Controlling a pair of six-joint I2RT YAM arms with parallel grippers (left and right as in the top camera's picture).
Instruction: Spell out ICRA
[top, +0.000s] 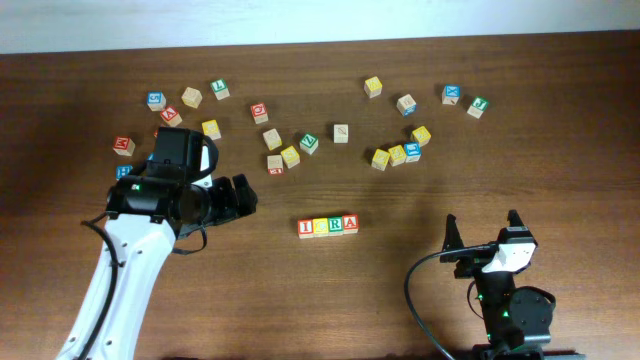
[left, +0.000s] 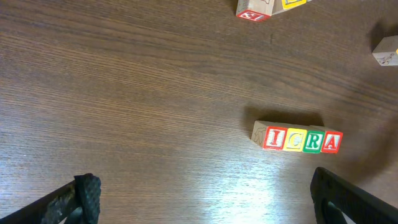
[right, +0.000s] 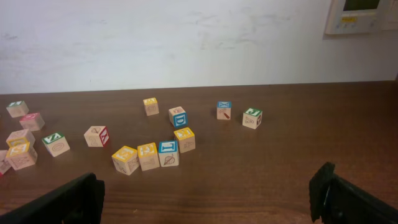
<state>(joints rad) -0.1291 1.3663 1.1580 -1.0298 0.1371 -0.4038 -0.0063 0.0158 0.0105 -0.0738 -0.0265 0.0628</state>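
Four letter blocks stand touching in a row (top: 328, 226) near the table's middle front. In the left wrist view the row (left: 297, 138) reads I, C, R, A: red I, yellow C, green R, red A. My left gripper (top: 240, 196) is open and empty, a little left of the row; its fingertips (left: 205, 199) frame bare wood below the row. My right gripper (top: 482, 229) is open and empty at the front right, well away from the row, fingers spread wide (right: 208, 196).
Several loose letter blocks lie across the back of the wooden table: a cluster at the back left (top: 190, 97), some in the middle (top: 290, 155), others at the back right (top: 398, 155). The right wrist view shows the right group (right: 152, 155) before a white wall.
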